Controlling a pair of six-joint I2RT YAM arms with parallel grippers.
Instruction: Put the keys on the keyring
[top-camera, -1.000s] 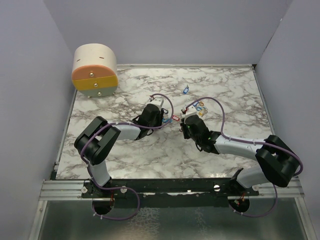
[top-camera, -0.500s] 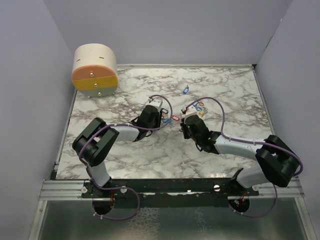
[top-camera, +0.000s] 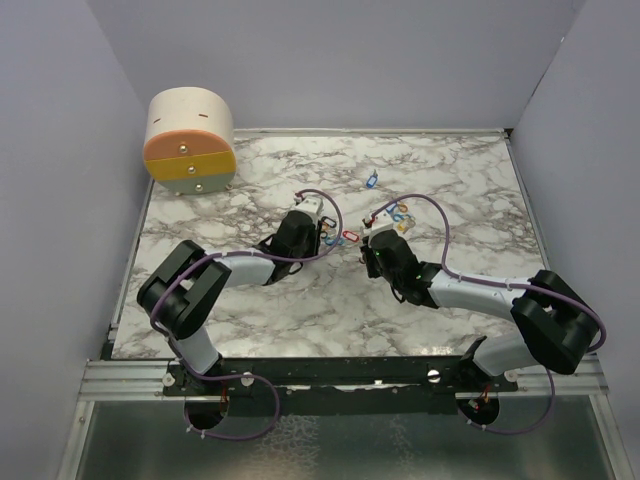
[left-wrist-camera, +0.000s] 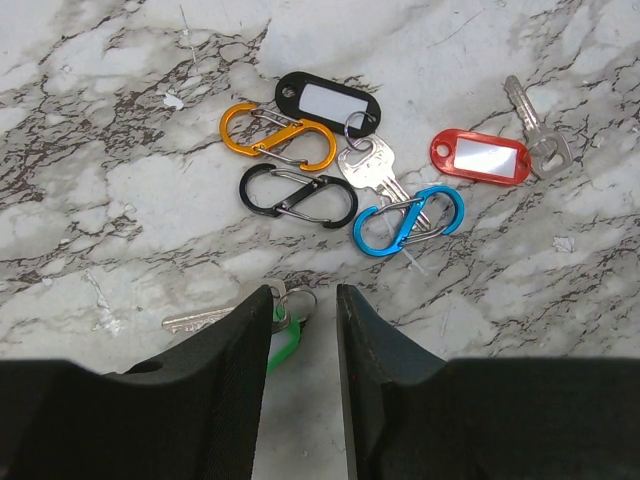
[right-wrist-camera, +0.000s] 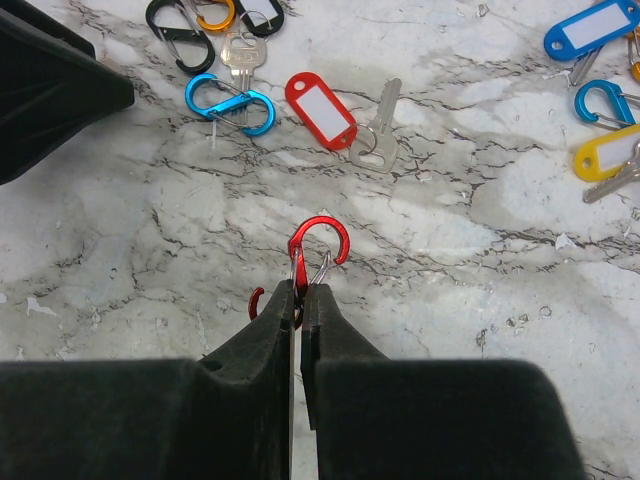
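Little is done: the right tool (right-wrist-camera: 300, 289) pinches the red carabiner (right-wrist-camera: 298, 258), no key on it yet. The left tool (left-wrist-camera: 304, 293), jaws apart, straddles the green-tagged key (left-wrist-camera: 285, 340) on the worktop (left-wrist-camera: 130, 200); the red-tagged key (left-wrist-camera: 480, 158) lies loose.

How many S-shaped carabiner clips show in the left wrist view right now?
3: orange clip beside the black tag, black clip just below it in the view, blue clip to the right, crossing a silver key. More may lie outside this view.

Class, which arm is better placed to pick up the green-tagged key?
Left. The left gripper straddles the green tag with jaws apart; the right gripper is shut on the red clip.
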